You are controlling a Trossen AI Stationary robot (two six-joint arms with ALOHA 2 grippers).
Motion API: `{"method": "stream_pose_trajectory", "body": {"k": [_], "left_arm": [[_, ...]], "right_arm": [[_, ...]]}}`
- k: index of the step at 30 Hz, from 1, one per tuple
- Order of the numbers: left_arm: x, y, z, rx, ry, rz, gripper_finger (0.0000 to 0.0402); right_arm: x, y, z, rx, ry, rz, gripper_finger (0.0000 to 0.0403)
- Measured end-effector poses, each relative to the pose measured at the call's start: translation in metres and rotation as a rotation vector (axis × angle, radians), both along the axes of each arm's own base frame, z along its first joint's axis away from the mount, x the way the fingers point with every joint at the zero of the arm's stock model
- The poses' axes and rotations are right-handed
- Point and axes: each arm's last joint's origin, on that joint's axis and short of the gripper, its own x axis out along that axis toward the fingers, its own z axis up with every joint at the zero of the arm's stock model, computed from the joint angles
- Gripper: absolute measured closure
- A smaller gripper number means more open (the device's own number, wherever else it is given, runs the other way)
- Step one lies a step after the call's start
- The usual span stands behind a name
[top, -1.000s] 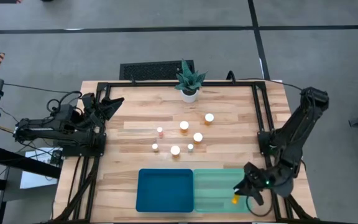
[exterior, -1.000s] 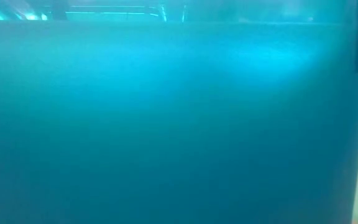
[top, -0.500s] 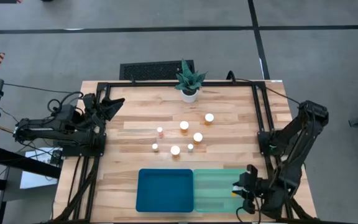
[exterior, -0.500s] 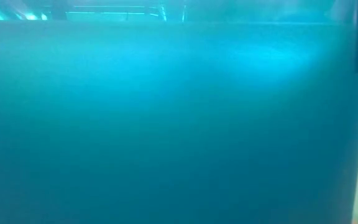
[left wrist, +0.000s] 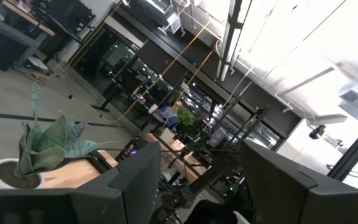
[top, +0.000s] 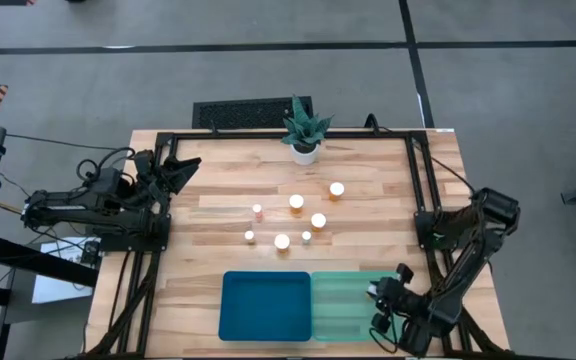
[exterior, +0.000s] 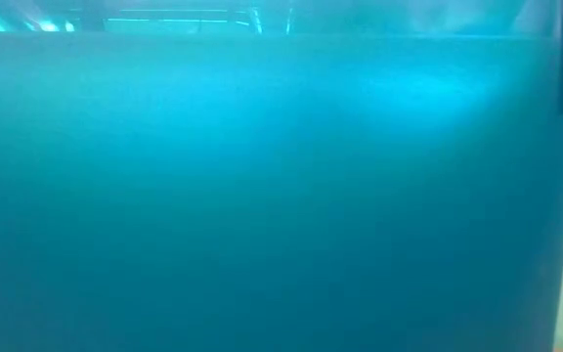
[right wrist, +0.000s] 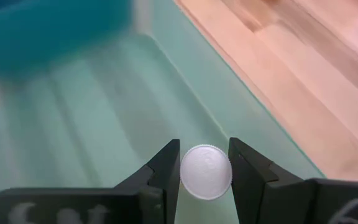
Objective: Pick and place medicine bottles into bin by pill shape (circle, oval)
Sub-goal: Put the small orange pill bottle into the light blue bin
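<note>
Resting between fingers of right gripper [right wrist: 205, 167]: medicine bottle [right wrist: 206, 172], white cap up, over mint tray [right wrist: 104, 130] floor near right wall. Since a second ago gripper lowered and shifted toward tray's back side; release judged imminent. Fingers pinching cap. Seven bottles [top: 296, 202] remain mid-table. Left gripper [top: 180, 166] parked at table's left edge, fingers spread.

The high view looks straight down over the whole bench [top: 368, 215]. The low view sits pressed against the blue tray [exterior: 262, 196]. The right wrist view looks closely down into the mint tray [right wrist: 73, 124], shared with overhead [top: 343, 305]. The left wrist view faces the room past the potted plant [left wrist: 33, 152].
</note>
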Motion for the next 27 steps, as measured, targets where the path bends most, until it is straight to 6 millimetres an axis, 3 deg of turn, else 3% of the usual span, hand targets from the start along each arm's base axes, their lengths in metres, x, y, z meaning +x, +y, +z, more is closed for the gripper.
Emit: {"method": "stream_pose_trajectory", "body": {"k": [6,19,27], "left_arm": [[0.000,0.000,0.000,0.000,0.000,0.000,0.0187],[0.000,0.000,0.000,0.000,0.000,0.000,0.0187],[0.000,0.000,0.000,0.003,0.000,-0.008,0.0187]], "right_arm": [[0.001,0.001,-0.012,-0.028,0.014,-0.032,0.0280],[0.005,-0.002,-0.013,-0.045,0.045,-0.020,0.0275],[0.005,-0.002,-0.013,-0.041,0.068,-0.017,0.0217]]}}
